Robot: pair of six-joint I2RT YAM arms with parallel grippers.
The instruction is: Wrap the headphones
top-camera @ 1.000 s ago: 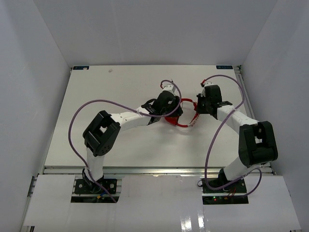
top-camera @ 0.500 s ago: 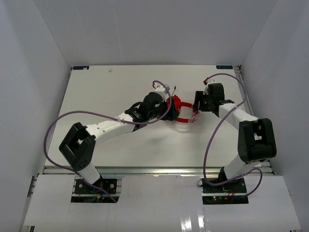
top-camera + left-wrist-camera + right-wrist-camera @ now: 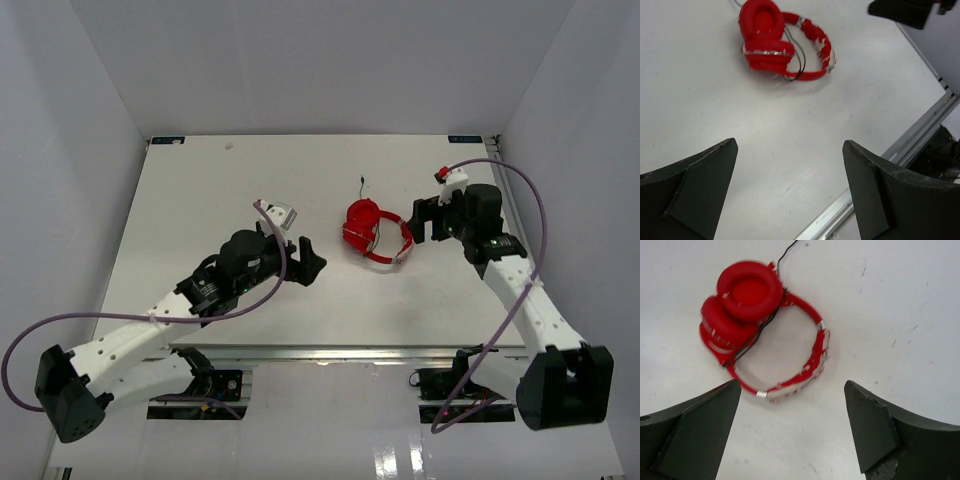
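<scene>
The red headphones (image 3: 372,232) lie loose on the white table, right of centre, with the two cups folded together and the headband looping to the right. A thin dark cord (image 3: 759,326) runs between the cups, and its free end (image 3: 361,185) trails toward the back. My left gripper (image 3: 303,262) is open and empty, well to the left of the headphones (image 3: 765,45) and nearer than they are. My right gripper (image 3: 418,222) is open and empty just off the headband (image 3: 812,357). Bare table shows between the fingers of the left gripper (image 3: 789,145) and of the right gripper (image 3: 792,384).
The table's aluminium front rail (image 3: 330,350) runs along the near edge and shows close by in the left wrist view (image 3: 912,137). White walls close in the left, right and back. Purple robot cables (image 3: 250,305) loop beside each arm.
Both grippers have opened and drawn away from the headphones. The left arm pulled back far toward the near left. The right one moved a little right. The headphones now lie free.
</scene>
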